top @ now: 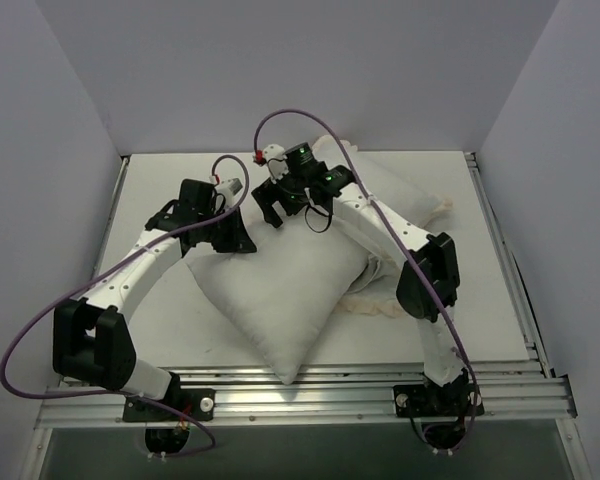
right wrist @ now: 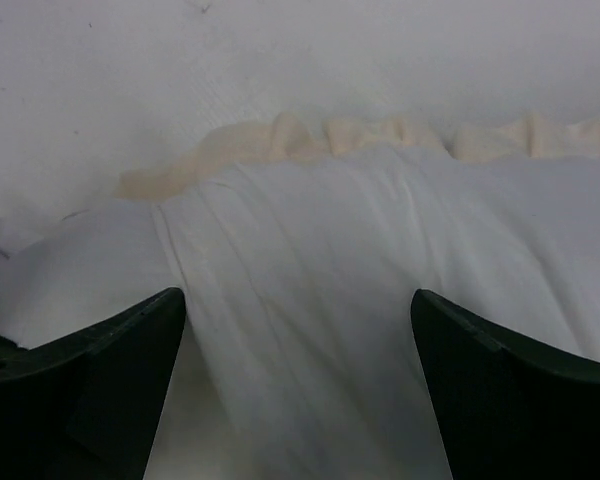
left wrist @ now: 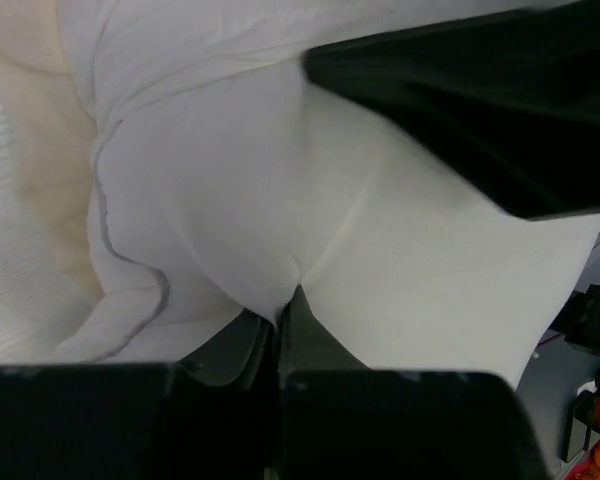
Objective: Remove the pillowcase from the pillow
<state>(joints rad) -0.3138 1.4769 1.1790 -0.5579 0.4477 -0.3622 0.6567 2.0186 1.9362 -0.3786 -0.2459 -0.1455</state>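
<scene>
The plump white pillow (top: 280, 290) lies as a diamond in the middle of the table, one corner toward the front. The pillowcase (top: 395, 195), white side up, bunches over its back right part, and its cream ruffle (top: 375, 305) shows beside the right arm. My left gripper (top: 242, 243) sits at the pillow's left corner. In the left wrist view it (left wrist: 280, 300) is shut on a pinched fold of the pillow's (left wrist: 430, 270) white fabric. My right gripper (top: 290, 212) hangs open over the back of the pillow. Its jaws (right wrist: 295, 300) stand wide above creased pillowcase cloth (right wrist: 380, 250).
Grey walls (top: 70, 110) close in the white table (top: 160, 185) on the left, back and right. A metal rail (top: 310, 395) with both arm bases runs along the front edge. Purple cables (top: 280, 115) loop above the arms. The ruffle (right wrist: 330, 135) borders bare table beyond the right gripper.
</scene>
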